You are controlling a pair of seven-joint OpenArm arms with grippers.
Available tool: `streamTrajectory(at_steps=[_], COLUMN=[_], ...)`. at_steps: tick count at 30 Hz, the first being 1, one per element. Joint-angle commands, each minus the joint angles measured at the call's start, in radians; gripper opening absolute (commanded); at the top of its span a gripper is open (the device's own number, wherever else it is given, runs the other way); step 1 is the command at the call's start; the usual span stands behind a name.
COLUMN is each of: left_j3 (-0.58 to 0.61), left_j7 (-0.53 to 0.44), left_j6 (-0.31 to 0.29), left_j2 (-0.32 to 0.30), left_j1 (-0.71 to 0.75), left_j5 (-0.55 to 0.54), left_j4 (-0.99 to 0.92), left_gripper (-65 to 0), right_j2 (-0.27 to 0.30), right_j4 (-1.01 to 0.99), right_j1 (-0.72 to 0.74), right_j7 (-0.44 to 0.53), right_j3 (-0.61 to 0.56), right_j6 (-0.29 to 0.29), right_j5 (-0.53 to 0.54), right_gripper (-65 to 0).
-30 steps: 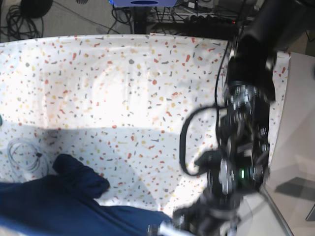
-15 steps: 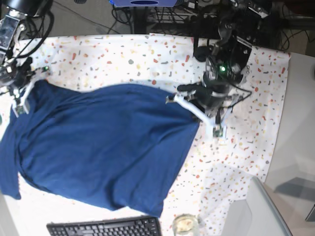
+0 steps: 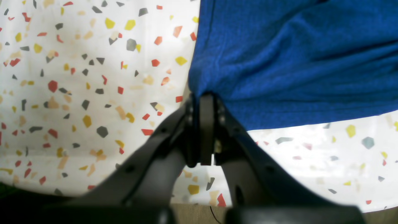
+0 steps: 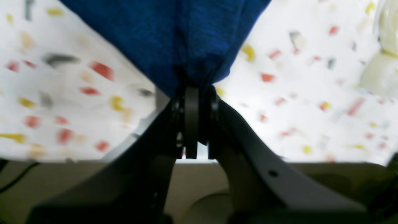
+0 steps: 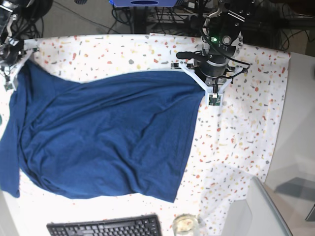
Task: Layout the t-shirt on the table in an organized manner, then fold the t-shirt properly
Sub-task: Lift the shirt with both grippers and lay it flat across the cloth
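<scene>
Left arm: I've got it at the far edge, on the base view's right, wrist cocked over the shirt's corner, white bracket pointing toward me.
Left gripper: fingers pressed together with only a sliver between them, a pinch of shirt bunched right at the tips. I read that as clamped on the cloth.
Cloth at left fingers: the fabric fans up and to the right from the tips in the left wrist view, hem running straight up just above them; bare table to the left and below right.
Right arm: on the base view's left, at the far corner, mostly cut off by the frame.
Right gripper: same story, fingers closed, shirt gathered into a tight fold at the tips and spreading upward from there. View's blurred, but the grip reads clearly.
Beside right fingers: speckled table on both sides of the tips; a pale rounded thing off to the upper right, too blurred for me to name.
Shirt position: spread on the table, top edge strung between my two grippers along the far side.
Shirt axis: long side runs left to right in the base view; the body sags toward me, lower edge wrinkled, near a keyboard and a glass.
</scene>
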Motion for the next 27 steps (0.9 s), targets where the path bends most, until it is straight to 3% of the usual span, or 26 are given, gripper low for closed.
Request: streamTrajectory(at_steps=[1, 8, 22, 27], left_j3=[-0.001, -0.003, -0.004, -0.124], left_j7=[-0.018, -0.015, -0.013, -0.013], left_j6=[0.005, 0.005, 0.008, 0.007], left_j2=[-0.004, -0.017, -0.066, -0.06], left_j1=[-0.003, -0.003, 0.107, 0.147], left_j5=[0.013, 0.013, 0.013, 0.015], left_j4=[0.024, 0.028, 0.037, 0.042], left_gripper=[-65.0, -65.0, -65.0, -65.0], right_j2=[0.038, 0.125, 0.11, 0.147], right_j4=[0.015, 0.018, -0.103, -0.1], right_j1=[0.005, -0.025, -0.062, -0.061], right_j7=[0.006, 0.003, 0.011, 0.012], right_j3=[0.008, 0.008, -0.004, -0.004], right_j6=[-0.002, -0.002, -0.002, -0.002], right_j5=[0.002, 0.002, 0.002, 0.002], right_gripper=[-65.0, -65.0, -65.0, -65.0])
